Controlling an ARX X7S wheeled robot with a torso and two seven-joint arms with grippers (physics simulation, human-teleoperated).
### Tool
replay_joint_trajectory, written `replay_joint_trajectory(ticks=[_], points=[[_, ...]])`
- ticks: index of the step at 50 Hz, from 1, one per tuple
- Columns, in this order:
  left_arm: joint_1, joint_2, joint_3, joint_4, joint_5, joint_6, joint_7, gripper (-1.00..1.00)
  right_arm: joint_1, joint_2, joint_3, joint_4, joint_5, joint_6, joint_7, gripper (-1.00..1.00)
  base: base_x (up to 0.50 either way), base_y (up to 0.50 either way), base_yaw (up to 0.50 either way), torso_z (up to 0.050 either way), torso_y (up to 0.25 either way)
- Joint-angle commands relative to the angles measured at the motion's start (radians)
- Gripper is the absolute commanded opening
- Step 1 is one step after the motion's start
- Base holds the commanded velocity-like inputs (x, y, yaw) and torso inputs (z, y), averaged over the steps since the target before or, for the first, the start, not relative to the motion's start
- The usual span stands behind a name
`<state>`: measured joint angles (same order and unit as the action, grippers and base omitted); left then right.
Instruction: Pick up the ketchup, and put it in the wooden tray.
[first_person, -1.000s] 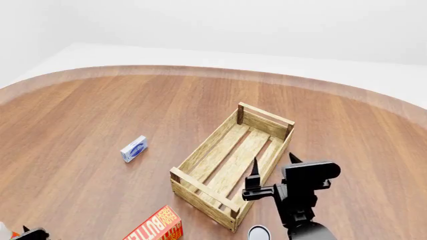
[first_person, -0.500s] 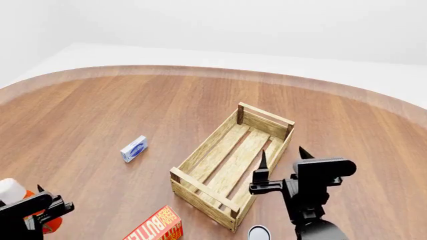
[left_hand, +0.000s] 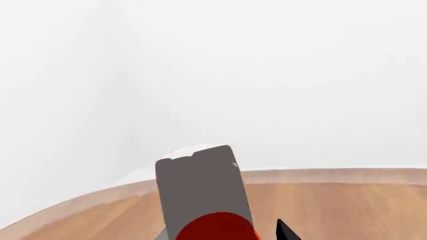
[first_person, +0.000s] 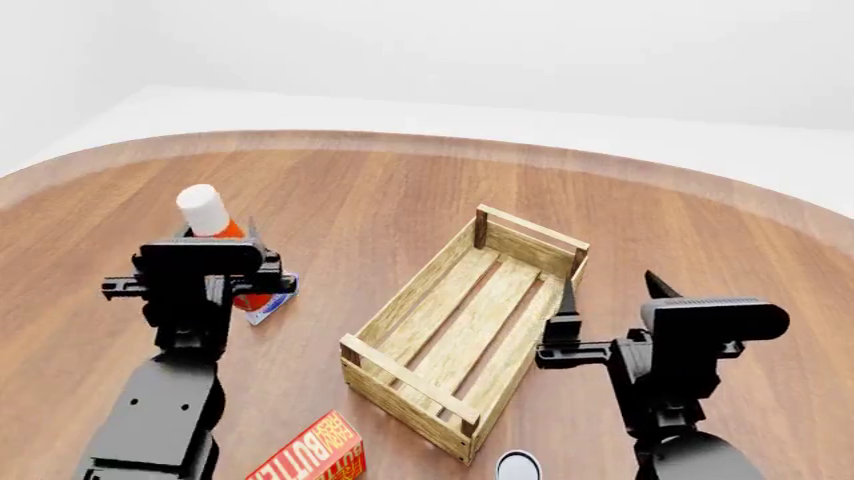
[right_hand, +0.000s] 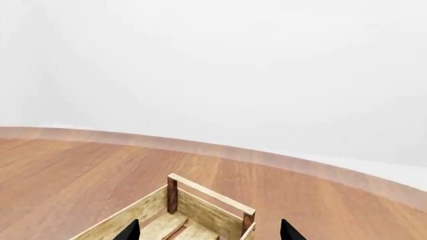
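Observation:
The ketchup (first_person: 204, 210), an orange-red bottle with a white cap, stands upright in the air over the table's left side, with my left gripper (first_person: 218, 242) shut on its body. In the left wrist view the ketchup (left_hand: 200, 187) fills the space between the fingers, and only one dark fingertip (left_hand: 285, 233) shows beside it. The wooden tray (first_person: 414, 290), a pale slatted crate, lies in the middle of the table to the right of the bottle. My right gripper (first_person: 611, 288) hangs open beside the tray's right side. Its own view looks over the tray (right_hand: 210, 205) between the open right gripper (right_hand: 209, 232).
A small blue-and-white box (first_person: 274, 311) lies partly hidden behind the left gripper. A red-and-yellow butter box (first_person: 310, 455) sits near the front edge, and a white round object (first_person: 518, 465) lies in front of the tray. The round wooden table (first_person: 400, 190) curves away behind.
My left arm has risen from the lower left corner with the ketchup, up and to the right. The right gripper has shifted to the right and slightly up.

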<state>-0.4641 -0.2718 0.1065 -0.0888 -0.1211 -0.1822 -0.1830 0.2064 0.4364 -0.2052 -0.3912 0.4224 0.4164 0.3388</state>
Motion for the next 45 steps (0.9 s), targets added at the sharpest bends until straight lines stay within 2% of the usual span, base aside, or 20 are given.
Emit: replay_joint_trajectory(ticks=[1,8,12,18,22,26,29,36,39,45], points=[[-0.221,0.110,0.163,-0.093,0.017,-0.044,0.060,-1.00,-0.032,0.045,0.059,-0.068,0.045,0.043,0.022,1.00,0.00,0.00,0.00,0.000,0.000],[-0.350,0.205,0.229,-0.253,0.016,-0.035,0.089,-1.00,-0.056,0.065,0.103,-0.078,0.064,0.035,0.027,1.00,0.00,0.00,0.00,0.000,0.000],[-0.419,0.256,0.268,-0.403,0.022,0.023,0.083,-1.00,-0.095,0.081,0.140,-0.104,0.079,0.023,0.033,1.00,0.00,0.00,0.00,0.000,0.000],[-0.495,0.269,0.384,-0.528,-0.076,0.082,0.036,-1.00,-0.127,0.093,0.178,-0.115,0.091,0.002,0.034,1.00,0.00,0.00,0.00,0.000,0.002],[-0.561,0.270,0.513,-0.630,-0.197,0.150,-0.003,-1.00,-0.116,0.094,0.182,-0.086,0.092,-0.008,0.022,1.00,0.00,0.00,0.00,0.000,0.000],[-0.651,0.271,0.724,-0.750,-0.395,0.241,-0.067,-1.00,-0.102,0.101,0.198,-0.091,0.111,-0.004,0.018,1.00,0.00,0.00,0.00,0.000,0.000],[-0.695,0.271,0.851,-0.769,-0.509,0.254,-0.098,-1.00,-0.111,0.117,0.214,-0.136,0.117,0.008,0.034,1.00,0.00,0.00,0.00,0.000,0.000],[-0.822,0.272,1.304,-0.841,-0.906,0.387,-0.177,-1.00,-0.205,0.117,0.274,-0.208,0.122,-0.023,0.068,1.00,0.00,0.00,0.00,0.000,0.001],[-0.842,0.272,1.393,-0.836,-0.984,0.407,-0.186,-1.00,-0.253,0.121,0.303,-0.236,0.128,-0.035,0.076,1.00,0.00,0.00,0.00,0.000,0.000],[-0.852,0.272,1.434,-0.826,-1.030,0.398,-0.187,-1.00,-0.305,0.129,0.348,-0.255,0.140,-0.051,0.080,1.00,0.00,0.00,0.00,0.000,0.000]])
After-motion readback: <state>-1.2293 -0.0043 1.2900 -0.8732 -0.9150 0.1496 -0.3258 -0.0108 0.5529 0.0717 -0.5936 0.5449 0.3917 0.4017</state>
